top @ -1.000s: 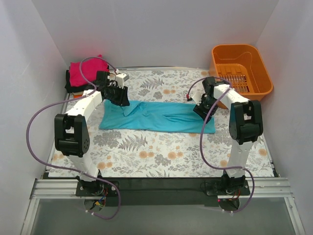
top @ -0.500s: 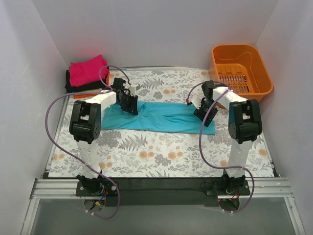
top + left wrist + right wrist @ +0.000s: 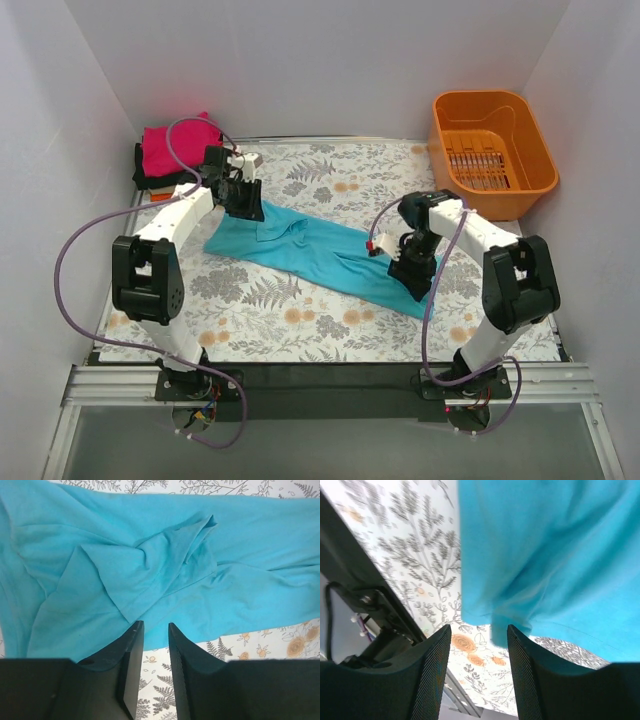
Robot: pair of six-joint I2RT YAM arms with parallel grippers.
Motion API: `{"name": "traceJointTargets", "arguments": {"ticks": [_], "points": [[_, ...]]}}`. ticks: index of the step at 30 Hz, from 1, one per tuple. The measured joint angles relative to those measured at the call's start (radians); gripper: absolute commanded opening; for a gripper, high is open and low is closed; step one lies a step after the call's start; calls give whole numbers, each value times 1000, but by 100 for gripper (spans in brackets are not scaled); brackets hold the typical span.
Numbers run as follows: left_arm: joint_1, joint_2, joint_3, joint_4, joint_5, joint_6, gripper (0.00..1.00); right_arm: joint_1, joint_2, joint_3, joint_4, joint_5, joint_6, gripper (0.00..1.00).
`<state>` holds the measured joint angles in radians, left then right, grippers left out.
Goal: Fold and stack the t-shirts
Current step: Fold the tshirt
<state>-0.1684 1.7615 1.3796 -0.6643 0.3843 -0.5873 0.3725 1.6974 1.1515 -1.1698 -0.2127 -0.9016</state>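
The teal t-shirt (image 3: pixel 310 250) lies slantwise on the flowered cloth, from back left to front right, rumpled in the middle (image 3: pixel 150 565). My left gripper (image 3: pixel 245 200) hovers at its back-left edge. Its jaws (image 3: pixel 152 630) stand open by a narrow gap, with the shirt's edge and tablecloth showing between them. My right gripper (image 3: pixel 410 272) is over the shirt's front-right end. It is open wide (image 3: pixel 480 630), and a folded corner of the teal t-shirt (image 3: pixel 545 555) reaches just between its tips, gripped by neither finger. A folded magenta-pink t-shirt (image 3: pixel 172 145) rests on a black one (image 3: pixel 150 178) at the back left.
An orange plastic basket (image 3: pixel 492 150) stands at the back right corner. White walls close in on three sides. The flowered tablecloth (image 3: pixel 300 320) stretches in front of the shirt. Purple cables loop off both arms.
The right arm swung toward the front, and the shirt's right end came with it, so the shirt now lies slanted. The left gripper went in over the shirt, then drew back to its back-left edge.
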Motion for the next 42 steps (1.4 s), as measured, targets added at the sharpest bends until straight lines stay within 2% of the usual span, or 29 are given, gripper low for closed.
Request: {"name": "traceJointTargets", "arguments": {"ticks": [3,7,12,18,22,25,27,30,34,38,42], "points": [[-4,-2,-14,-10,-26,-37,23,-8,-26,109,-61,-48,-6,47],[-6,91,-14,-14,-61,-75,22,-76,19,215,-23,-37,0,45],[-11,259,48,-30,-93,-97,18,-102,145,185,54,27,13,42],[-24,366,200,-47,-103,-100,17,-81,235,147,103,74,37,43],[-51,514,431,-65,-90,-87,18,-3,221,116,97,97,56,44],[-74,642,629,-47,-60,-78,22,114,220,109,76,84,89,46],[-85,698,714,-15,-21,-79,25,224,221,119,68,33,111,50],[-93,732,774,8,17,-84,28,352,224,172,65,-63,139,51],[-97,692,738,24,41,-96,30,354,187,245,60,-134,150,51],[-102,527,563,39,25,-106,29,264,100,241,54,-117,136,50],[-107,385,438,48,-5,-113,26,193,92,198,74,-70,122,46]]}}
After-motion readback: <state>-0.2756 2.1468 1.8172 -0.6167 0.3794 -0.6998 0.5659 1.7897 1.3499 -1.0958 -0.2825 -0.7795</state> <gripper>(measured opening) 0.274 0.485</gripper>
